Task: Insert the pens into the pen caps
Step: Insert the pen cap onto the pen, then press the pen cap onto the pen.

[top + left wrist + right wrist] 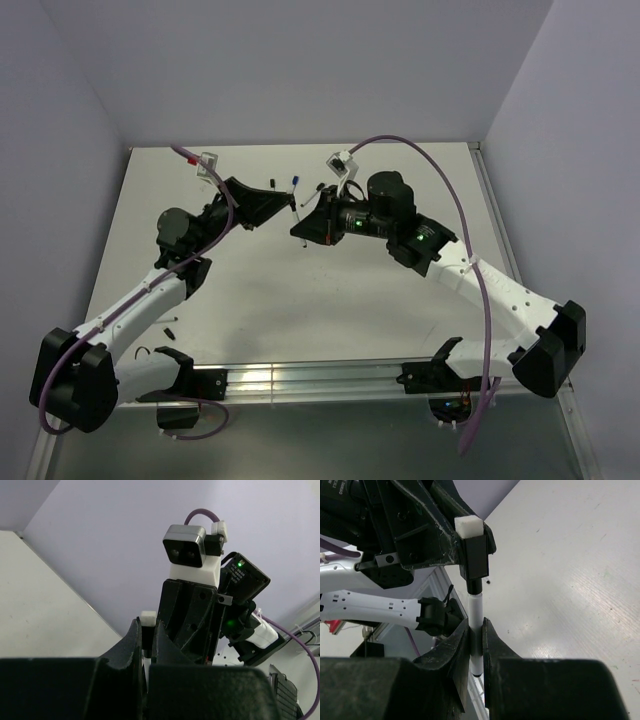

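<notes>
My right gripper (476,630) is shut on a white pen (476,611) and holds it upright in the right wrist view. The pen's dark tip sits in the mouth of a black pen cap with a white end (476,560). My left gripper (146,630) is shut on that cap (148,642). In the top view the two grippers, left (294,210) and right (303,232), meet tip to tip above the table's middle. How deep the pen sits in the cap is hidden.
A blue-tipped pen (296,184), a small black cap (272,184) and another small piece (317,188) lie just behind the grippers. A small dark piece (170,328) lies by the left arm. Walls close in the table on three sides.
</notes>
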Controlling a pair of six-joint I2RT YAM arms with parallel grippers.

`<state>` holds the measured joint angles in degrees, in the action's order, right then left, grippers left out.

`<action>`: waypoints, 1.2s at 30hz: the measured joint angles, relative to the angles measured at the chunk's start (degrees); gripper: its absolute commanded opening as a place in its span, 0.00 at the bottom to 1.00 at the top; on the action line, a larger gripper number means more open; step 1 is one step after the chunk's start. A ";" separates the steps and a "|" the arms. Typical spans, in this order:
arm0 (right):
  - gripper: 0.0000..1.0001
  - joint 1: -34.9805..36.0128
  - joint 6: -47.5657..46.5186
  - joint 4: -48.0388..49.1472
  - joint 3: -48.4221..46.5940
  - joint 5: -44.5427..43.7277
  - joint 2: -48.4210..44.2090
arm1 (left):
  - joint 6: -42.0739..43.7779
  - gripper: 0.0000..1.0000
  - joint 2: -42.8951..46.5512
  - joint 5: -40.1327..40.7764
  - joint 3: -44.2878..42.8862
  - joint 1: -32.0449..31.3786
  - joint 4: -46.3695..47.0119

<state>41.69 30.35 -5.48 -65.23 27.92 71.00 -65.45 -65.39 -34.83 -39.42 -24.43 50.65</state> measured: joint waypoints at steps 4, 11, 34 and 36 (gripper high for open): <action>0.00 -0.52 -0.55 -1.20 0.20 -0.46 -1.55 | 2.19 0.00 -0.11 2.08 -0.85 -2.32 -0.66; 0.00 -0.87 -2.19 -2.12 2.03 -2.19 -3.50 | 5.27 0.00 -0.74 3.89 -1.31 -4.76 -2.19; 0.00 -2.32 -4.55 -5.25 3.87 -3.48 -4.46 | 15.89 0.00 -0.22 10.21 -2.89 -9.97 -11.32; 0.00 -2.32 -4.63 -5.40 3.87 -3.45 -4.57 | 16.37 0.00 0.20 10.62 -2.89 -10.23 -11.93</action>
<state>39.38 25.71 -10.87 -61.36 24.47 66.43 -49.08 -65.19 -24.21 -42.30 -34.65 38.72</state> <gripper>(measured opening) 0.172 0.061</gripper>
